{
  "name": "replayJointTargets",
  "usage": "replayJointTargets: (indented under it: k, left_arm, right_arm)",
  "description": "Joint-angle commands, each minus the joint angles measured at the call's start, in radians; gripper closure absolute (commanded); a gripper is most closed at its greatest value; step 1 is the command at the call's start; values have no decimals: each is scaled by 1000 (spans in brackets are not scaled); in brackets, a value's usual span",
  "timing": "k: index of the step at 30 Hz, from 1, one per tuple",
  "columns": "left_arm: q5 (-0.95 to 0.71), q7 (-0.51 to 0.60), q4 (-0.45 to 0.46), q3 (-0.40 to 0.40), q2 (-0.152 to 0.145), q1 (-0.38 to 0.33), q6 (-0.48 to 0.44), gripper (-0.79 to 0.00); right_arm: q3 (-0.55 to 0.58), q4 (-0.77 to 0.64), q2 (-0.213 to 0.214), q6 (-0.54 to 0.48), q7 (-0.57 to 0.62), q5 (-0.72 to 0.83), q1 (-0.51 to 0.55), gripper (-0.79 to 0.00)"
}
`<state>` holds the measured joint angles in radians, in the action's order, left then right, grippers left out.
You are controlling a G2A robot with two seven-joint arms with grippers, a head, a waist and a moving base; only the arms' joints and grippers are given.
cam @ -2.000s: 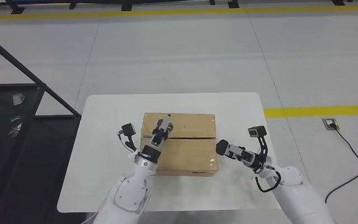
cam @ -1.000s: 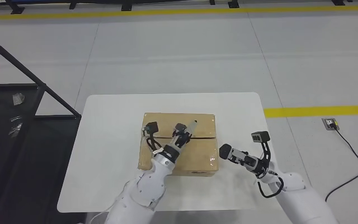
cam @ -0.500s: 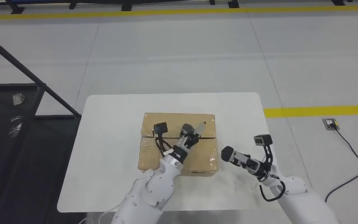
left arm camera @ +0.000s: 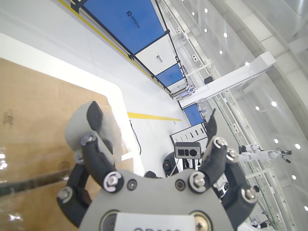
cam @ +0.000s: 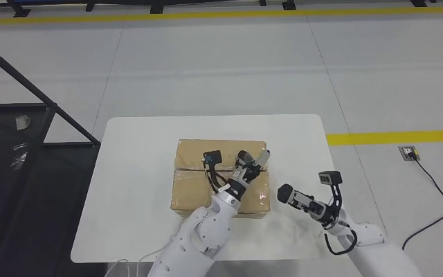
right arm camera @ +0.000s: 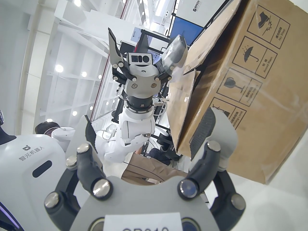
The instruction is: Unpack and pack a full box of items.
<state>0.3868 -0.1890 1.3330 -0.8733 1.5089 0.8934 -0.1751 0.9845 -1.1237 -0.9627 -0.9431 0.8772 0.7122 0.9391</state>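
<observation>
well, one white counter point(cam: 124, 180) carries everything here. on its middle sits one brown cardboard box point(cam: 190, 197), its long side running across. its two top flaps are down and meet along a seam with clear tape over it. two arms are at it. the left gripper point(cam: 253, 158) hangs over the box's top at the end on the robot's right, its fingers point(right arm camera: 176, 49) spread wide with nothing between them. one padded finger is right at the upper edge of that end, where a flap corner looks slightly raised. the right gripper point(cam: 282, 193) sits lower, over the counter just beside the same end, fingers also apart and holding nothing; whether it touches the cardboard i can't tell. four printed handling symbols show on the box wall facing it.
</observation>
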Motion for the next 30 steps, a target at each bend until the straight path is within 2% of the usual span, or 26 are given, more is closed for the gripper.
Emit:
replayJointTargets:
  k: [1, 7, 13, 30]
  left_arm:
    - [6, -2, 1, 3, 4, 1, 2, -785]
    - [16, 0, 7, 6, 14, 7, -3, -785]
    - [10, 29, 59, -12, 14, 41, -28, -785]
    - [-52, 230, 238, -75, 2, 135, -54, -785]
  right_arm:
    - [-4, -2, 3, -4, -3, -1, -1, -785]
    - [-25, 1, 8, -7, -7, 8, -13, -785]
    - [-45, 9, 12, -14, -14, 17, -26, -785]
    - [-101, 24, 21, -33, -33, 37, -61, -785]
